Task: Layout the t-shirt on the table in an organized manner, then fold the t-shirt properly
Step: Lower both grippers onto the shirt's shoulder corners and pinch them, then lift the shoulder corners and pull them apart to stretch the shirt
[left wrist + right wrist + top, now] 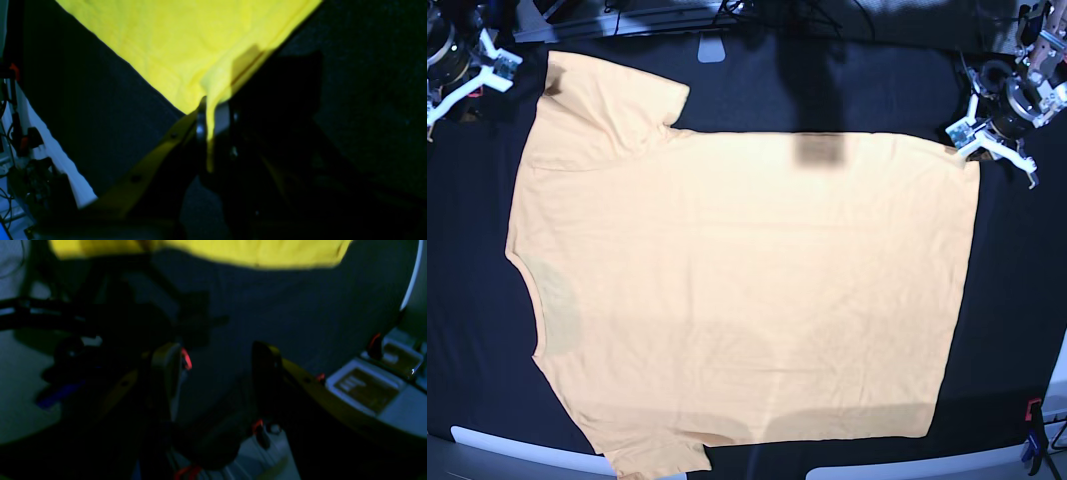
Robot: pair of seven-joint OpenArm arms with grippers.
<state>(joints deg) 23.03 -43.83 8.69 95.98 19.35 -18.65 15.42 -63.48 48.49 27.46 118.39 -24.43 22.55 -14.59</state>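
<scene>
The pale orange t-shirt (737, 290) lies spread flat on the black table (747, 100), sleeves to the left and hem to the right. My left gripper (975, 136) is at the hem's far right corner. In the left wrist view, where the t-shirt (173, 43) looks yellow, the left gripper (210, 111) is shut on that corner and a strip of cloth hangs between its jaws. My right gripper (472, 78) is at the far left, beside the upper sleeve. In the right wrist view the right gripper (217, 373) is open and empty, with the t-shirt's edge (233, 253) beyond it.
A white clip (712, 50) sits at the table's far edge with cables behind it. A red clamp (1030, 410) is at the front right edge. Off the table's edge lie grey boxes (367, 386). Bare black cloth shows to the left, right and far side of the shirt, but the lower sleeve reaches over the table's front edge.
</scene>
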